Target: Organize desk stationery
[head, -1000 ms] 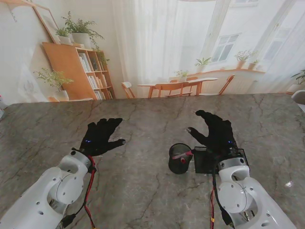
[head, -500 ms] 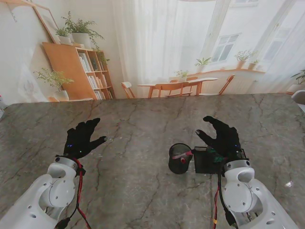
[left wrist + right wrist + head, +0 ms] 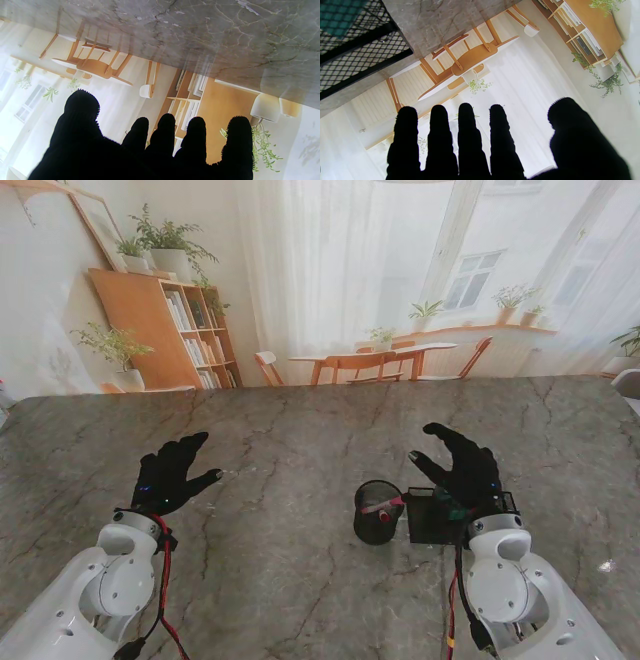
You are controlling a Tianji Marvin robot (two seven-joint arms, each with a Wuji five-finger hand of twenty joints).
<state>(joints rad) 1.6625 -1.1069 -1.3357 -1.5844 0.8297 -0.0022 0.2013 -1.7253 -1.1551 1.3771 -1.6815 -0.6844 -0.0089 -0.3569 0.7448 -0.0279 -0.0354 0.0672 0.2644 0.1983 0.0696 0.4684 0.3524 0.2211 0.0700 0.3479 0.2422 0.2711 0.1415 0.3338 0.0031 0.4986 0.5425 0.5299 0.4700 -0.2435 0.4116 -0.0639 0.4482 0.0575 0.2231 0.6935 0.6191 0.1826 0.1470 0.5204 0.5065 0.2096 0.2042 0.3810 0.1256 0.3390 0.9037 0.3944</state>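
Now the bench is a big grey stone top with thin dark cracks running over it. Behind it hangs a picture wall of a bright room, with a wooden bookshelf and green plants at the left, white curtains in the middle, and a small wooden table with chairs by the windows.

Going from the left, the left hand in its black glove is over bare stone, well to the left of the round black mesh cup. Its fingers are spread wide and it holds nothing. Its wrist camera shows all five fingers apart with only stone and the picture wall past them.

Next comes the mesh cup, a bit right of the middle of the bench and near me. Something red and something pale stick up inside it, too small to name. Touching the cup's right side is a black mesh tray.

The right hand is in the air above the tray. Its fingers are wide apart and it holds nothing. The right wrist and white arm cover the tray's right part. The right wrist camera shows the tray's mesh wall with something teal inside.
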